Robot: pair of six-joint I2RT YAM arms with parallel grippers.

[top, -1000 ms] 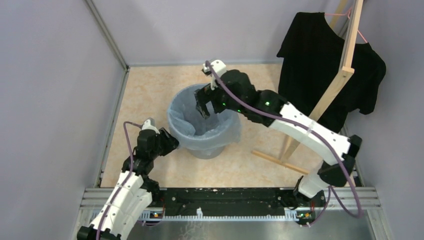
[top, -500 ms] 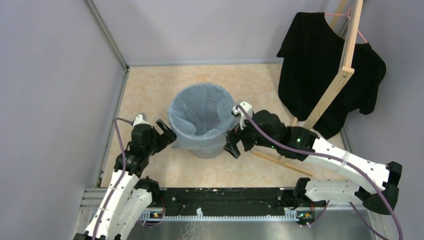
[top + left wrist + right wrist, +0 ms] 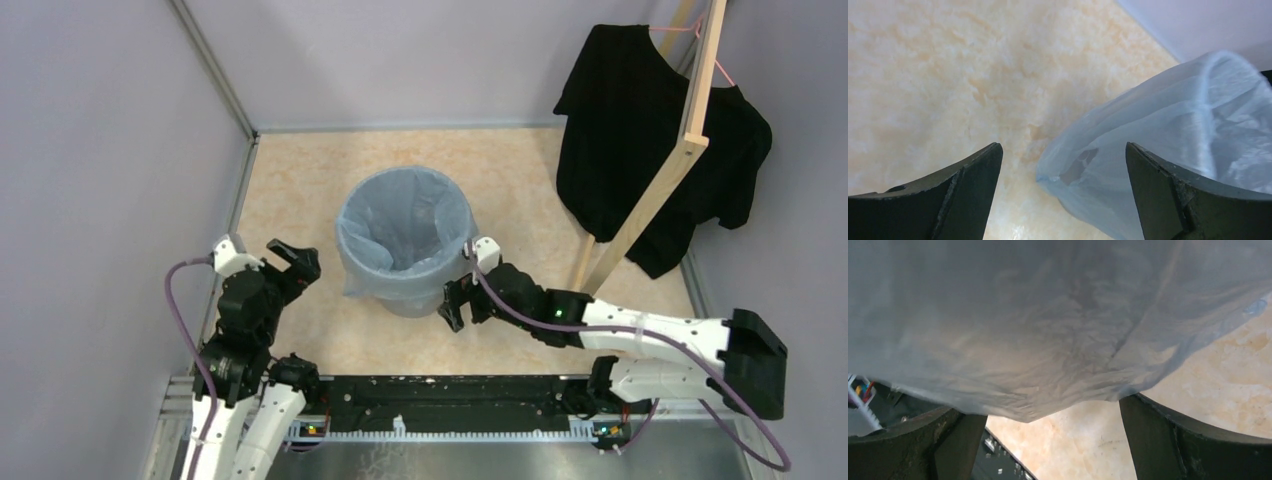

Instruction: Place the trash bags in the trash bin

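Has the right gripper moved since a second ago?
Yes. The right gripper was above the bin's mouth; it has come down and now sits outside the bin's near-right wall, toward the bottom of the top view.

Mottled beige table (image 3: 300, 190); carries the trash bin (image 3: 412, 302) near mid-surface, a wooden rack (image 3: 610, 245) to its right.
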